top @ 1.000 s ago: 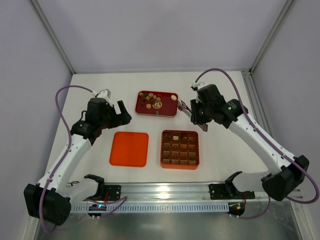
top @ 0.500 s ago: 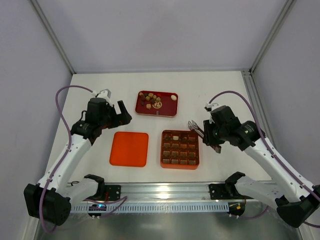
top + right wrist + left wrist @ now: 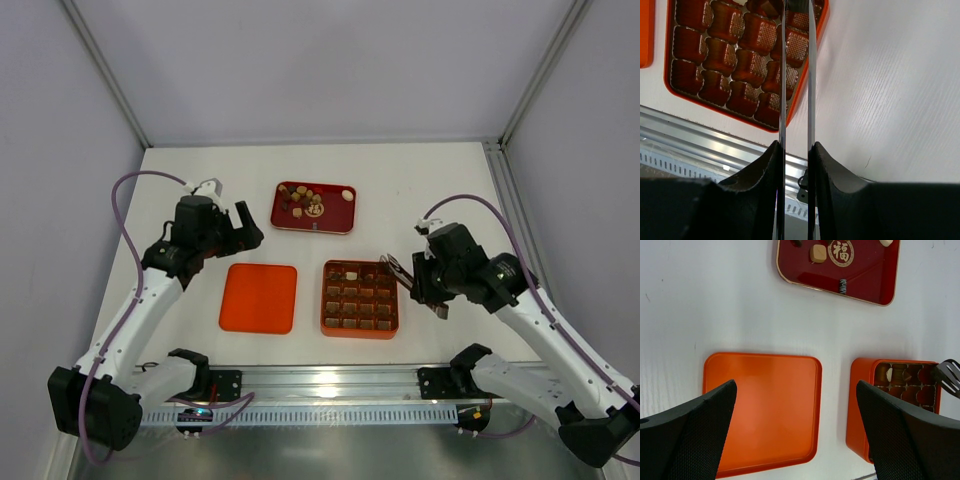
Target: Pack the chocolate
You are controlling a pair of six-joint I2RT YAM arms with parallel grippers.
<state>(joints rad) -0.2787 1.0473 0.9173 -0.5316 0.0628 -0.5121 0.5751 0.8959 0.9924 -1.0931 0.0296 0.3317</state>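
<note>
Several chocolate pieces [image 3: 309, 201] lie in the red tray [image 3: 340, 222]; a tan one [image 3: 817, 253] and a striped one [image 3: 842, 286] show in the left wrist view. The orange gridded box [image 3: 360, 325] has brown cells [image 3: 740, 60] and a cream piece [image 3: 352, 273] in the far row, second cell from the left. My right gripper [image 3: 420, 283] is shut on metal tweezers [image 3: 782, 75], whose tips [image 3: 390, 265] reach over the box's far right corner. The right wrist view cuts off the tips, so I cannot tell if they hold a piece. My left gripper [image 3: 243, 228] is open and empty above the lid.
The flat orange lid [image 3: 259, 297] lies left of the box and shows in the left wrist view [image 3: 760, 410]. A metal rail [image 3: 330, 385] runs along the near table edge. White walls stand left, right and behind.
My right arm has swung from beside the red tray toward me, carrying the tweezers to the box's right side. The left arm has not moved.
</note>
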